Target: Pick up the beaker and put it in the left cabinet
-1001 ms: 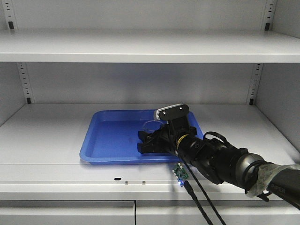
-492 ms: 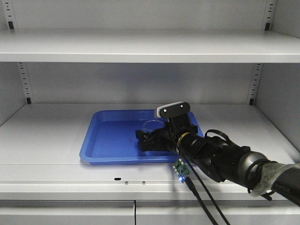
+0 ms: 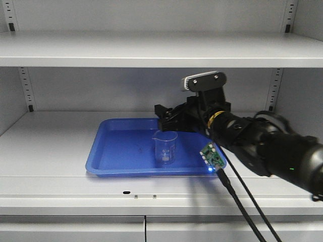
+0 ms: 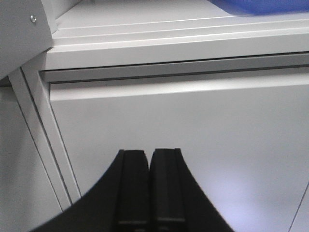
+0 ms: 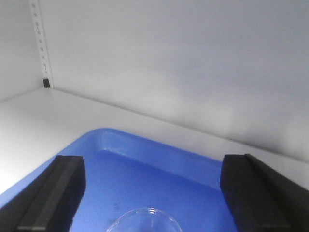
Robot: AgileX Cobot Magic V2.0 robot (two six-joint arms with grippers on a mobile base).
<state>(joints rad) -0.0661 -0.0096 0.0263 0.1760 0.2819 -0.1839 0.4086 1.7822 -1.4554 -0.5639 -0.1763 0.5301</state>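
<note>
Right hand [image 3: 166,113] hovers with its black fingers spread wide, above and just in front of the beaker [image 3: 165,147]. Inside the left cabinet [image 3: 151,50], a blue tray [image 3: 116,151] carries that upright glass: light, slippery, fragile, probably best gripped across its straight wall.

Pale grey back wall [image 3: 151,88] with perforated strips [image 3: 275,88], evenly lit throughout.

I saw the wide white shelf [image 3: 50,146] of the left cabinet [image 3: 151,50] carrying one blue tray [image 3: 121,151], which lay flat near the front edge. The beaker [image 3: 165,147] stood upright in this tray.
</note>
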